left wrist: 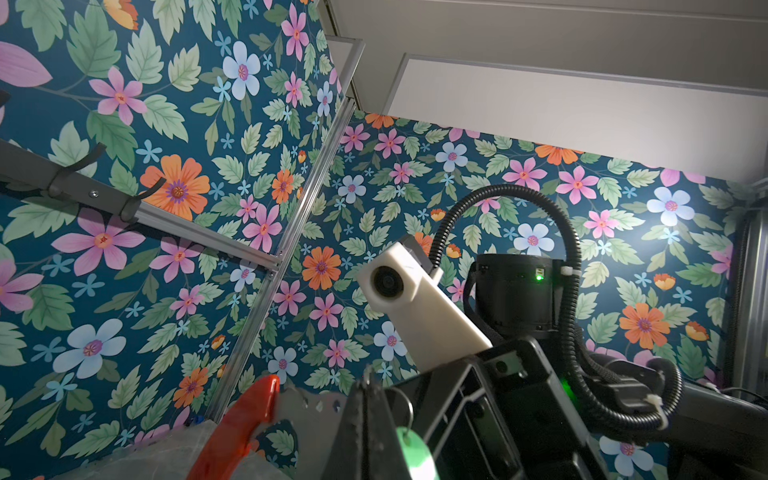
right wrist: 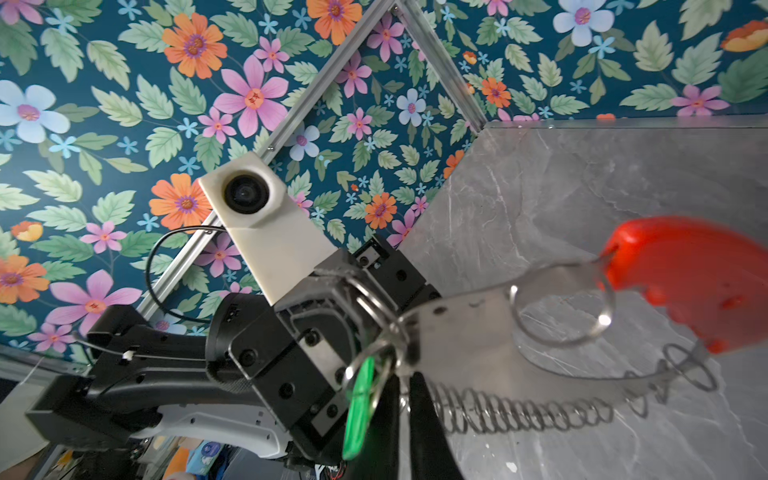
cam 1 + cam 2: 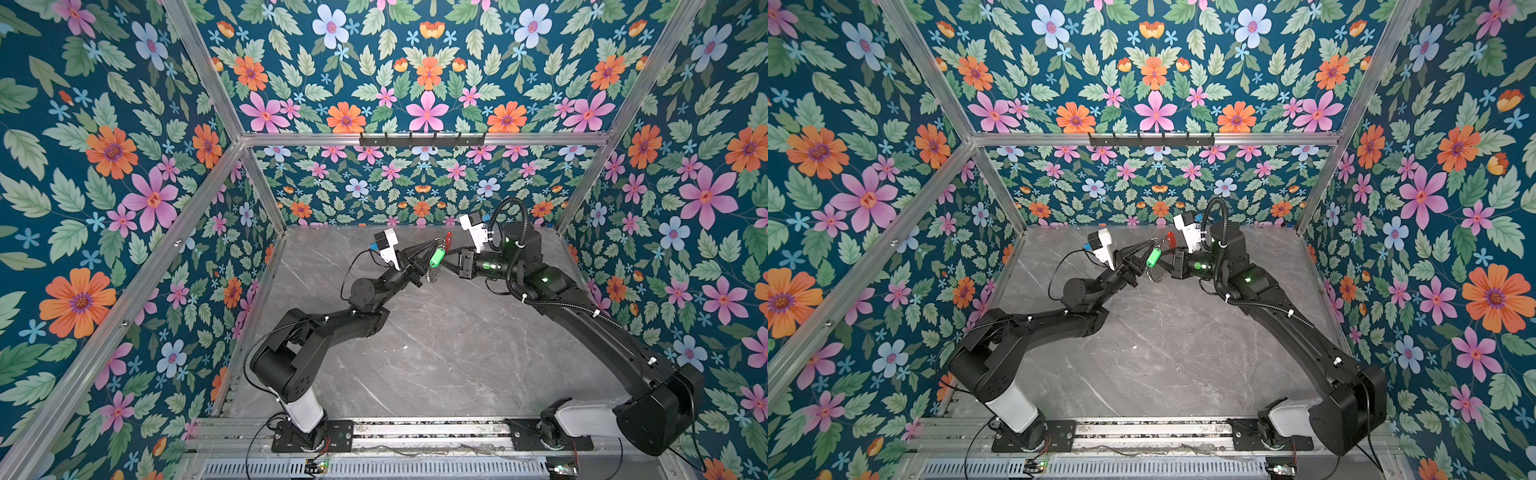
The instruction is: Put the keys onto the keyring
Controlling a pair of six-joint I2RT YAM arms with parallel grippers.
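I have both arms meeting in the air over the worktop (image 3: pixel 415 357), near the middle of its back edge, so nothing drags on it. My left gripper (image 3: pixel 434 243) is clamped fully on the keyring (image 2: pixel 469 332) beside its red segment, steadying it. My right gripper (image 3: pixel 448 262) is closed too, at the band's end; it pinches the keyring, not the green key (image 3: pixel 437 257). That key hangs between the two grippers, right against the keyring.
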